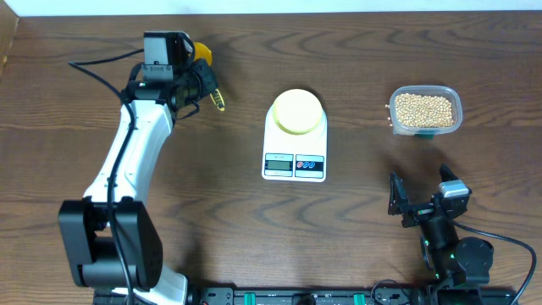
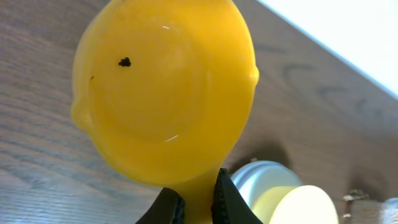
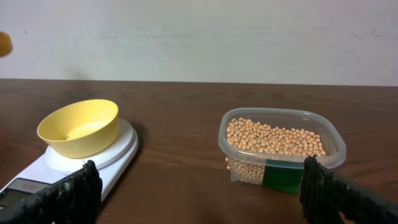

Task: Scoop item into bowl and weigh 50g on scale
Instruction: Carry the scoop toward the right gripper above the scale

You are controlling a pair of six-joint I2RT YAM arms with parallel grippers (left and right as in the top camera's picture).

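Overhead view: left pincer (image 1: 197, 82) pinching the empty yellow scoop (image 1: 201, 52) by its handle, right pincer (image 1: 421, 196) spread and idle, bowl (image 1: 297, 111) on the scale (image 1: 295, 157) looks empty — judged pre-scoop, next move calls for carrying the scoop across to the beans (image 1: 423, 110) in the tub (image 1: 457, 106).

One bowl (image 1: 297, 111), one scale (image 1: 295, 165) — one tub (image 3: 283, 177), one scoop (image 2: 165, 87).

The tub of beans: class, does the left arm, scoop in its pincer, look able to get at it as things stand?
Doubtful. The left pincer, shut on the scoop, sits at the far left; the tub is far right, with the scale and bowl between. The stretch looks long.
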